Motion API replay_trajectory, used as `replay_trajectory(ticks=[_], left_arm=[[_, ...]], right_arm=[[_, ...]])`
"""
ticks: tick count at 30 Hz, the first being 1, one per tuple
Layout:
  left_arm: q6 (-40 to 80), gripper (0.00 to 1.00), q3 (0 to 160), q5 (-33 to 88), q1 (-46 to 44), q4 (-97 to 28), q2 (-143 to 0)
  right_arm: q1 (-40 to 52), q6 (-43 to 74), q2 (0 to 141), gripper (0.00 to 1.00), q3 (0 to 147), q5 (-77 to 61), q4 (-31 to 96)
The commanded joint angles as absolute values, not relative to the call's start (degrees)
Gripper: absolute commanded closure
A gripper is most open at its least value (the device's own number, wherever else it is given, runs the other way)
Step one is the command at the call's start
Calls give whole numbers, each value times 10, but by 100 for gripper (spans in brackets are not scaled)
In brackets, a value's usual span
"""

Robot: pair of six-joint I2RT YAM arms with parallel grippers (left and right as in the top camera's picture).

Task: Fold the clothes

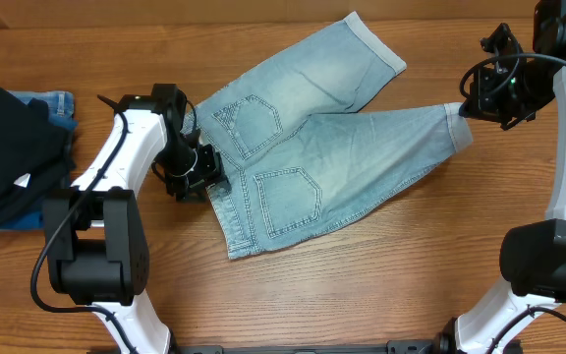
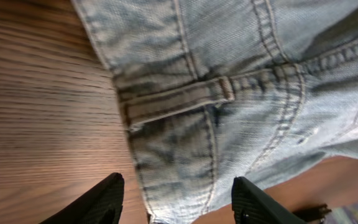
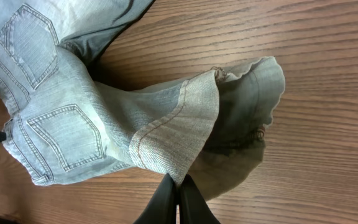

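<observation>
The pale light-blue denim shorts [image 1: 308, 147] lie back pockets up across the middle of the table. My left gripper [image 1: 202, 175] is open at the waistband's left edge; the left wrist view shows its fingers [image 2: 176, 202] either side of the waistband [image 2: 179, 102] with its belt loop. My right gripper [image 1: 468, 108] is shut on the cuffed hem of the right leg and holds it lifted off the table. The right wrist view shows the fingers [image 3: 179, 190] pinching the turned-up cuff [image 3: 185, 130].
A black garment with a small white tag [image 1: 8, 162] lies on darker blue folded denim [image 1: 52, 103] at the far left. Bare wooden table [image 1: 362, 285] stretches along the front.
</observation>
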State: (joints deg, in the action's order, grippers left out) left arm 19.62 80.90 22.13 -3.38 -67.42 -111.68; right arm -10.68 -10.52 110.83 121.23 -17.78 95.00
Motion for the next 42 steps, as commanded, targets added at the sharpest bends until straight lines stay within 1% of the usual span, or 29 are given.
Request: replay_trajectory(ticks=[1,7,11,12,13,14,15,16,19,21,27,30,34,36,39,42], left_arm=[[215,40,806,204,-30,-671,-1122],[219,40,787,214,-31,-645,-1122],[221,42,769,256,-31,-618,-1122],[221,49,769,261,-31,-614,-1122],[221,64,769,271,-30,-607,-1122],[221,75,769,274,-30,-599,-1122],[221,91,769,279,-30,-592,-1122],[222,96,770,283,-30,-585,-1122],[218,96,775,282,-28,-588,-1117],[200,96,797,281,-18,-618,-1110],[112,96,919,246,61,-731,-1032],[83,96,970,246,100,-725,-1023],[70,96,987,247,115,-714,-1023],[51,96,992,247,116,-734,-1023],[28,96,1003,241,116,-747,-1023],[27,95,1006,234,116,-733,-1023]], right_arm=[[-110,-105,1084,96,1226,-176,946],[-110,-105,1084,96,1226,-176,946],[-110,-105,1084,96,1226,-176,946],[-110,-105,1084,96,1226,-176,946],[-110,-105,1084,96,1226,-176,946],[-110,-105,1084,96,1226,-176,947],[-110,-105,1084,96,1226,-176,946],[-110,-105,1084,96,1226,-176,947],[-110,-105,1084,96,1226,-176,947],[-110,-105,1084,96,1226,-176,947],[-110,-92,1084,96,1226,-190,947],[-110,-86,1084,96,1226,-210,950],[-88,-86,1084,96,1226,-226,971],[-69,-86,1084,96,1226,-226,969],[-48,-86,1084,96,1226,-226,929],[-33,-86,1084,96,1226,-226,844]])
